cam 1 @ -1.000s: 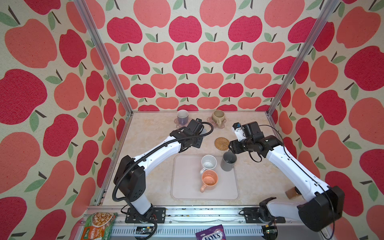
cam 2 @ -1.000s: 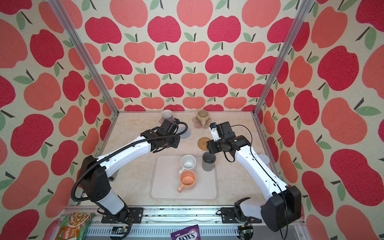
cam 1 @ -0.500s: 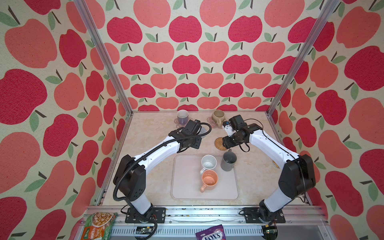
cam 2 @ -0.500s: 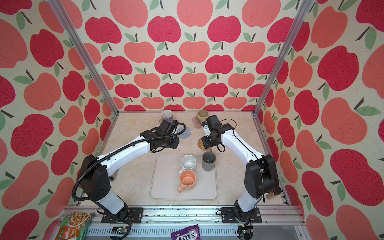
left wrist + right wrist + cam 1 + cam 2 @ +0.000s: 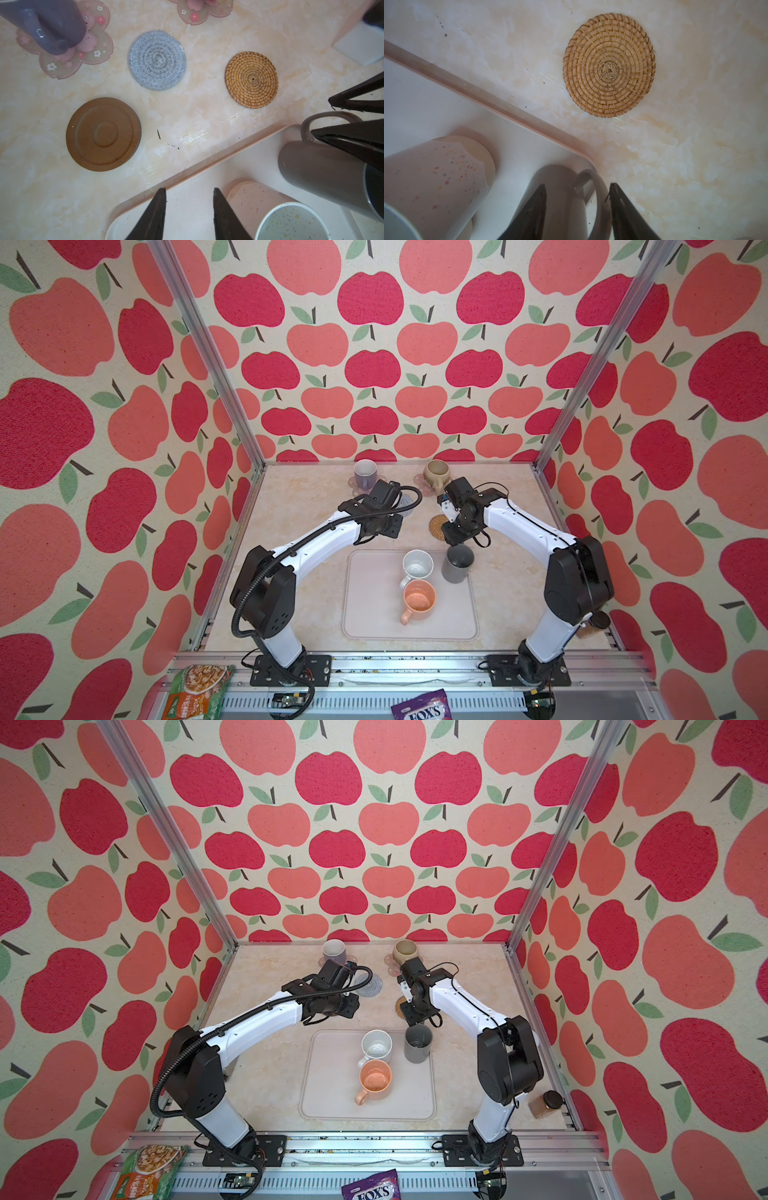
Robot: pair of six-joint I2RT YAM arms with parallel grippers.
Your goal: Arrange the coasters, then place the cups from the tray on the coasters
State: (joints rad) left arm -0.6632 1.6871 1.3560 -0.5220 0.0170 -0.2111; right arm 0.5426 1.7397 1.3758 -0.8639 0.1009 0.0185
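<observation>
Marble tabletop [image 5: 286, 497]: right tool [image 5: 577, 185] gapes astride grey mug's handle [image 5: 588, 172]; left tool [image 5: 189, 190] gapes empty.

We find the tabletop [image 5: 197, 104] smooth, glossy, marble-patterned; the rattan coaster [image 5: 609, 65] coarse woven fibre; the blue-grey coaster [image 5: 156, 60] matt coiled cloth cord; the brown disc [image 5: 103, 134] matt wood; the flower coaster [image 5: 95, 53] seemingly translucent glossy plastic; the dark grey mug [image 5: 320, 166] glossy-glazed; the tray [image 5: 425, 104] smooth, matt.

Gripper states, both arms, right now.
Left gripper: open, holding nothing.
Right gripper: open, jaws on either side of the handle of the dark grey mug, not clamped on it.
</observation>
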